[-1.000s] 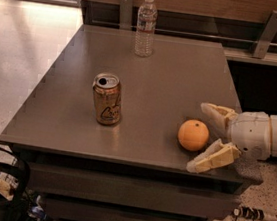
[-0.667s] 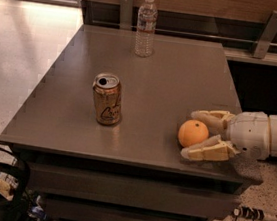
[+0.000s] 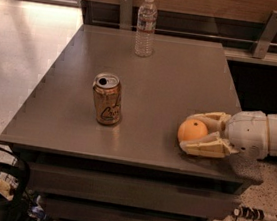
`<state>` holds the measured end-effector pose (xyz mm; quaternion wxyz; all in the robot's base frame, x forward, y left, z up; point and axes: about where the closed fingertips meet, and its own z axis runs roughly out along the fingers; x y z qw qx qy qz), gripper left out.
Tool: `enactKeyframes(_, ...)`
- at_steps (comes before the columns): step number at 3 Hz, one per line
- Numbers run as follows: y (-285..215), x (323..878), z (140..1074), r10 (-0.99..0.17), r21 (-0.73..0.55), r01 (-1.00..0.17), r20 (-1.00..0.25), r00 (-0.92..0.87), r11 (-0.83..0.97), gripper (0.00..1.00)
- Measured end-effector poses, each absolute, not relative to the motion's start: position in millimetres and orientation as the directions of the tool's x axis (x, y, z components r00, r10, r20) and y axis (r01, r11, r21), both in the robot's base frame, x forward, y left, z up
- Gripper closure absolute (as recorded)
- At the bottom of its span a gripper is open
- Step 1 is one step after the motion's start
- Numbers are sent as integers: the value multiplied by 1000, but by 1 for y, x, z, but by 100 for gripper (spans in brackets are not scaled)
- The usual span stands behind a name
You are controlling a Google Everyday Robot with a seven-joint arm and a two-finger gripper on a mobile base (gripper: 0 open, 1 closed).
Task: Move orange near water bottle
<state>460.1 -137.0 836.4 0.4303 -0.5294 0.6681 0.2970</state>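
Orange first: in the one camera view it sits near the front right edge of the grey table. My gripper reaches in from the right, one finger behind the fruit and one in front. Both look pressed against the peel, so I read myself as clenched on it. I see no gap beneath the fruit, so I judge it is not yet lifted.

The water bottle stands upright at the far edge, left of centre, well apart from me. The gold can stands upright and opened, to the left of the orange.

As I judge it, the trouble starts with the fruit itself. It is round and smooth, and if my fingers sit off its widest part it may squirt out and roll over the near edge, which is close. A straight line to the bottle passes right of the can, yet a wide swing could clip it. The bottle looks tall, narrow and light, so a nudge on arrival would topple it. If I release the orange while moving, it will roll away.
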Motion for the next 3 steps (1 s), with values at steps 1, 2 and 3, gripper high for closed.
enactKeyframes(1,-135,460,837,-452,-59,-964,-889,-67,260,100)
enactKeyframes(2,-136,466,839,-447,-55,-964,-892,-70,260,100)
enactKeyframes(3,-154,517,854,-425,-15,-954,-897,-119,299,100)
